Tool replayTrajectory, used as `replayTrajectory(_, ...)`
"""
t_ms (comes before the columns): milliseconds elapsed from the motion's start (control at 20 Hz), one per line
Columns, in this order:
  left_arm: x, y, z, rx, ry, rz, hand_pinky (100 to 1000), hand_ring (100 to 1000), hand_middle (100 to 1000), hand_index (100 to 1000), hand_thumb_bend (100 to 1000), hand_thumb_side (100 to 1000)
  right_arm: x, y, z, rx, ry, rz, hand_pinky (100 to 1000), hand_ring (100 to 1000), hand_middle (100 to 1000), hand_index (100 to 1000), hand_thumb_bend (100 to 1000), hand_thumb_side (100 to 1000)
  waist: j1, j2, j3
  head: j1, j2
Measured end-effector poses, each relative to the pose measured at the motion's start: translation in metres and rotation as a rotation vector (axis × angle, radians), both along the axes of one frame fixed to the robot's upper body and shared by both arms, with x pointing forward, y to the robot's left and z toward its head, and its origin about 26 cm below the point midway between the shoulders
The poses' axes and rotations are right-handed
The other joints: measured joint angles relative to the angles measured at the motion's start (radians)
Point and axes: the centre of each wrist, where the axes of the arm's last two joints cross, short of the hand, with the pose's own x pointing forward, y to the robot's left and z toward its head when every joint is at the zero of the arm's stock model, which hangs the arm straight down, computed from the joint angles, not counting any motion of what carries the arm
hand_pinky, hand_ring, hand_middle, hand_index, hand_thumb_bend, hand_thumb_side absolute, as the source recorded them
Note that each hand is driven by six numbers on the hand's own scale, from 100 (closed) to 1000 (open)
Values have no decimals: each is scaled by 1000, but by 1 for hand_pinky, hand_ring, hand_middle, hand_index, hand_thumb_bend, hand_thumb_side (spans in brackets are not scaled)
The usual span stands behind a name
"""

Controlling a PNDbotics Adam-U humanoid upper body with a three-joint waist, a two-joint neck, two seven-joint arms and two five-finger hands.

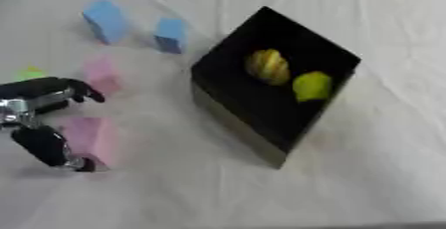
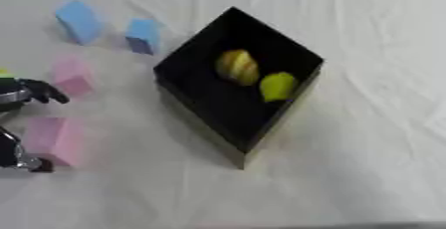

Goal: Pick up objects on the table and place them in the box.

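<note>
The black-and-silver left hand [image 1: 39, 118] spreads wide around a pink foam block [image 1: 90, 138] on the white-clothed counter [image 1: 383, 173], gripping nothing, beside the black square box [image 1: 261, 118]

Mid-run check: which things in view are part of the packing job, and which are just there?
Job:
black box, holding two yellow objects
two pink blocks
two blue blocks
small green thing
left hand, open around the near pink block

Just there:
white tablecloth

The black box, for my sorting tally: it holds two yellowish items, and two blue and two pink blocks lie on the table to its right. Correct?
Not quite: the blue blocks and pink blocks lie to the left of the black box, as the left eye view shows. It does hold two yellowish items.
</note>
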Motion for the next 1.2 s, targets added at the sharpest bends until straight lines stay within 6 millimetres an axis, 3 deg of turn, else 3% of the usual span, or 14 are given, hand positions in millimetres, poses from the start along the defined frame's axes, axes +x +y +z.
replayTrajectory(750,18,12,-18,42,50,45,933,907,876,899,668,100,0,1,-1,4,5,3,874,824,577,771,100,554,0,4,-6,6,-8)
replayTrajectory(1200,21,14,-22,60,51,56,867,839,803,840,541,100,0,1,-1,2,6,6,875,824,576,772,100,553,0,4,-6,10,-8)
